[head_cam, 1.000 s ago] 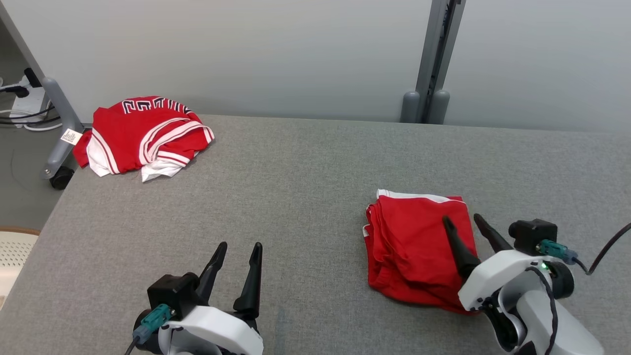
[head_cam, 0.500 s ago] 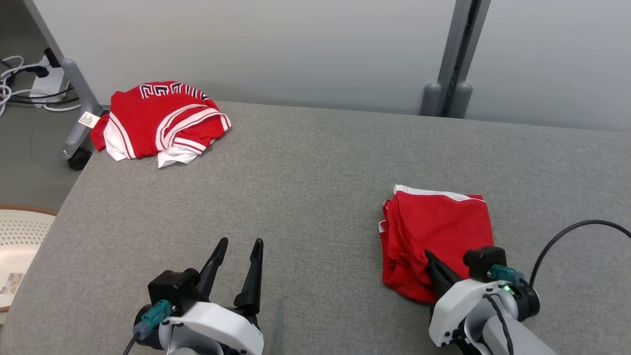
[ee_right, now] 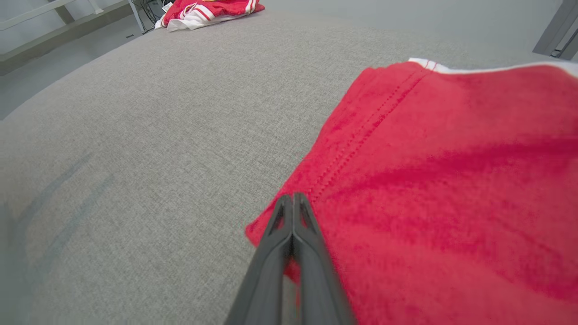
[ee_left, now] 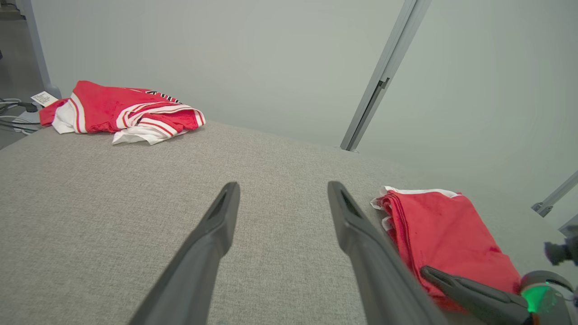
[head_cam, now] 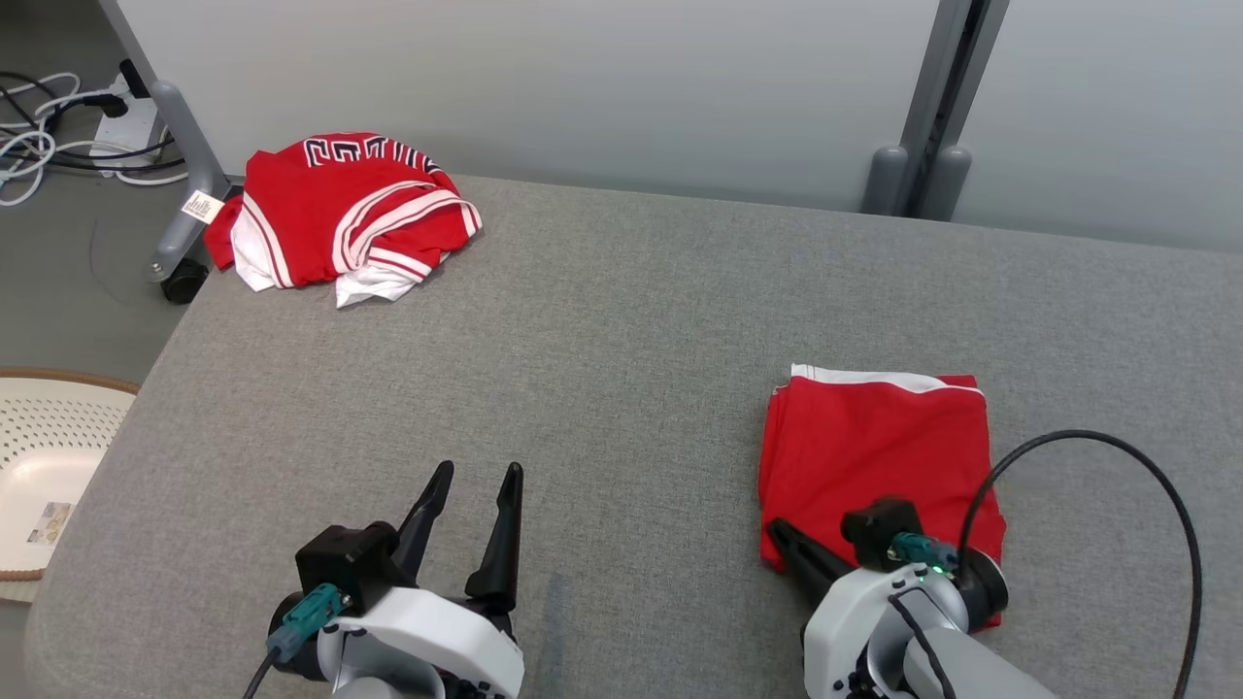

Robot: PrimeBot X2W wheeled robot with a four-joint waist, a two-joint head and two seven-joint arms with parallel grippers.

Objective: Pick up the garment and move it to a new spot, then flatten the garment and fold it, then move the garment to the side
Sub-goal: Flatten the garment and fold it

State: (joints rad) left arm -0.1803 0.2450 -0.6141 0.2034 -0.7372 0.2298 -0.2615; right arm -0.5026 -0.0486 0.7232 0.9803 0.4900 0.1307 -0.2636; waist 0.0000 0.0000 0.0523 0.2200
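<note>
The garment (head_cam: 874,447) is a red piece folded into a neat rectangle, lying flat on the right half of the grey table (head_cam: 621,320), close to the robot's edge. Its long axis runs roughly away from the robot, with a white-trimmed edge at the far end and the stacked fold layers along its left side.

The right gripper (ee_right: 293,198) sits at the garment's near left corner. Its two fingers are pressed tight together and their tips lie over the corner's edge, the rest of the cloth spreading ahead and to the right of them. No cloth shows between the fingers, so I cannot tell whether a fold is pinched or whether they only rest on it.

The left gripper (head_cam: 479,468) hangs over bare table well to the left of the garment, fingers spread wide and holding nothing. The right arm is clearly the nearer one.

Folding looks done, so the remaining step is probably moving the garment aside. With the fingers at the near left corner, a sideways shift could pull that corner and skew the stack.

Further out, a striped red and white jersey (head_cam: 350,214) lies crumpled at the far left corner, and a pale basket (head_cam: 49,456) stands on the floor beyond the left edge.
</note>
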